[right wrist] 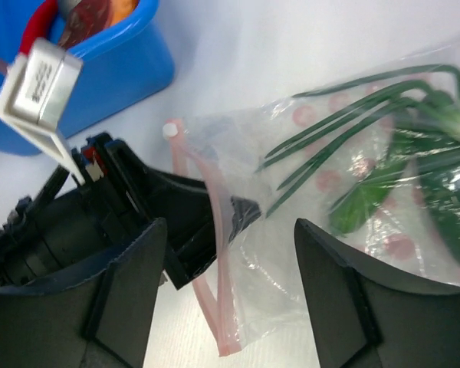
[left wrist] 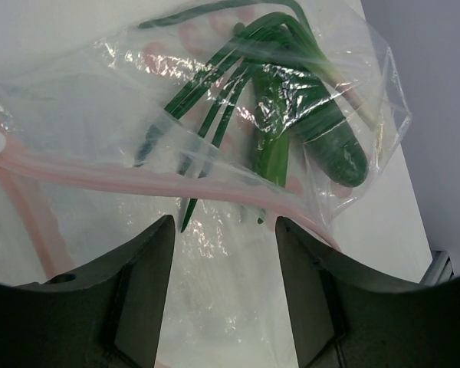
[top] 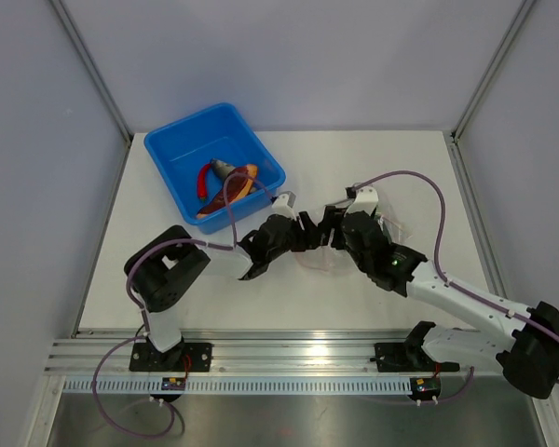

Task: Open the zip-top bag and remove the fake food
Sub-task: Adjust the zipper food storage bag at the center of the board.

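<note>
Top external view gives us one zip-top bag (top: 321, 261) lying on the bench (top: 401, 168) at the centre of the frame, between the two grippers and to the lower right of one blue tub (top: 188, 158). We count at least four pieces of fake food (top: 225, 182) in that tub: one red chili (top: 202, 182), one grey fish (top: 222, 169), one dark red-brown piece and one orange piece (top: 235, 184).

In the left wrist view more green pieces sit inside the bag, upper right: one thick dark green piece (left wrist: 333, 146) and about four thin green stalks (left wrist: 241, 54). One pink zip strip (left wrist: 123, 178) crosses that frame.

The left gripper (left wrist: 222, 230) has its jaws apart over the bag film, pinching nothing we can see. The right gripper (right wrist: 230, 230) stands wide open and holds nothing, with the bag just beyond it.

Faint pink round marks dot the bag, and we read no words there. One white tag (right wrist: 38, 80), upper left in the right wrist view, carries print too blurred to read.
</note>
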Controlling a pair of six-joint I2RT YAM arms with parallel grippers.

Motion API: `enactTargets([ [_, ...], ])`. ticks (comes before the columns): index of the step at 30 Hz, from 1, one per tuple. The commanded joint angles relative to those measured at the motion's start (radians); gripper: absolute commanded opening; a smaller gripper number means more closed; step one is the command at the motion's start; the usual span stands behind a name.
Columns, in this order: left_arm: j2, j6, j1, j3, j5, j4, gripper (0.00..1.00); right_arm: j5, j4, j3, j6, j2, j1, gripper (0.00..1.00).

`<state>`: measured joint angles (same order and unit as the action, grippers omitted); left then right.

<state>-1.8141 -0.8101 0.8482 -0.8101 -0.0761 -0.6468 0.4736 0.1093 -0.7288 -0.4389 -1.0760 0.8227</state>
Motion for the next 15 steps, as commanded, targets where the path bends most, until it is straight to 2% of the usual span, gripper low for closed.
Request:
enactTargets([
  [1,-0.013,-0.037,-0.015,-0.009,0.035,-0.060,0.58,0.198,0.153,-0.154,-0.001,-0.053,-0.002,0.78],
  [4,-0.008,-0.057,-0.020,0.018,0.033,-0.077,0.59,0.231,0.240,-0.257,-0.020,-0.107,-0.065,0.78],
  [9,0.004,-0.070,-0.026,0.051,0.025,-0.077,0.60,-0.016,0.179,-0.227,-0.084,-0.094,-0.299,0.80],
  [15,0.024,-0.060,-0.038,0.054,0.042,-0.047,0.61,0.063,0.279,-0.320,-0.089,-0.237,-0.422,0.86],
])
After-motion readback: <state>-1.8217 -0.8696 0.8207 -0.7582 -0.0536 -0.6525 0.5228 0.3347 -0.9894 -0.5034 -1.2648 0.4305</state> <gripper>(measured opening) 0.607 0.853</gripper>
